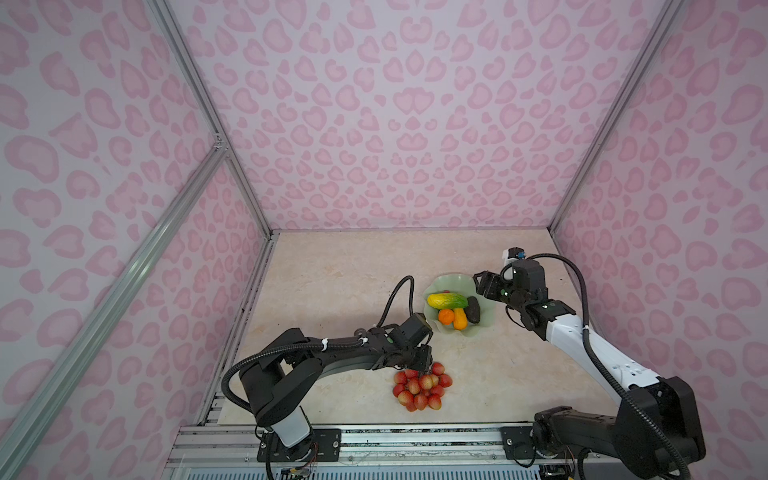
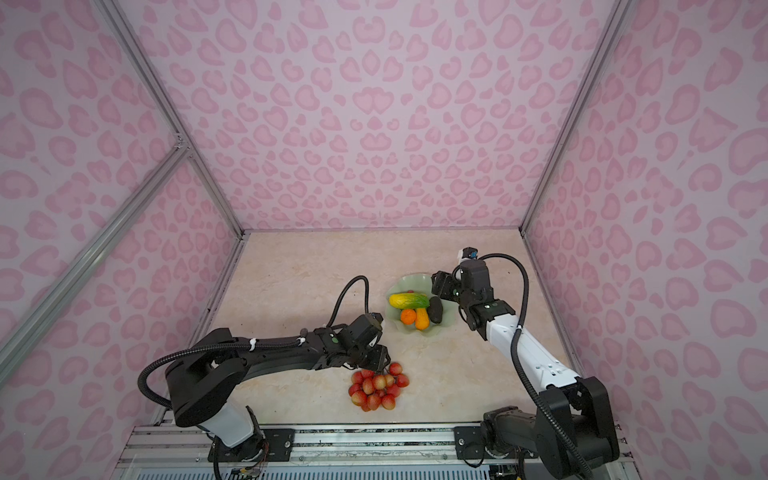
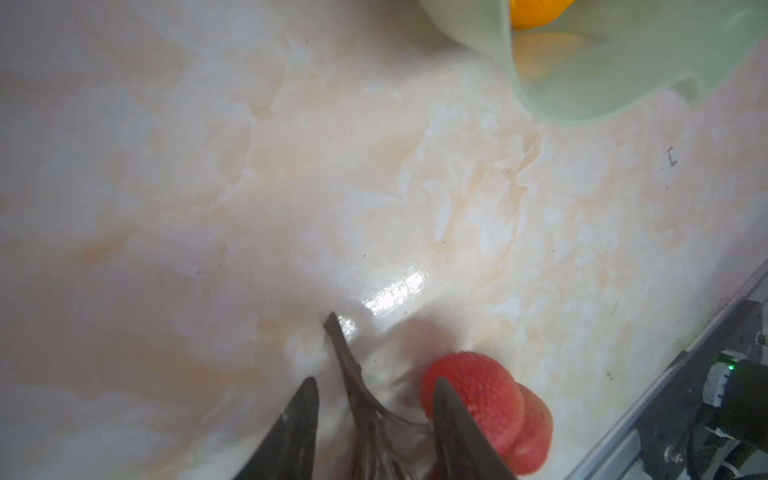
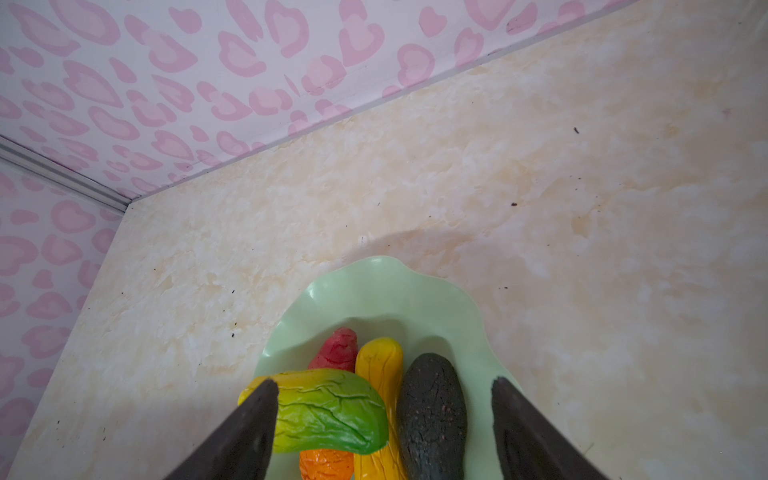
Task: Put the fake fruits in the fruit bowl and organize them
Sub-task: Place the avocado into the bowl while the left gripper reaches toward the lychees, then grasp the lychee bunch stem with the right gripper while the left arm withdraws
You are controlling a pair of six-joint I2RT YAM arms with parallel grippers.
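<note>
The cluster of red-pink balls (image 1: 422, 388) (image 2: 378, 390) lies on the table, short of the fruit bowl (image 1: 453, 280) (image 4: 374, 286). My left gripper (image 1: 419, 365) (image 3: 376, 384) is open, its jaws either side of the cluster's brown stem (image 3: 345, 361) with a gap on each side. In the bowl lie the green-yellow cucumber (image 4: 328, 411), the blackish oblong (image 4: 432, 411), the yellow-orange gourd (image 4: 380, 361), the small orange ball (image 4: 326, 463) and the strawberry (image 4: 338, 349). My right gripper (image 1: 482, 284) (image 4: 384, 384) hangs wide open over the bowl's right side, holding nothing.
A metal rail (image 1: 415, 436) with both arm bases runs along the table's front edge. Pink patterned walls close in the left, back and right sides. The bowl's near rim (image 3: 582, 95) is close beyond the left gripper.
</note>
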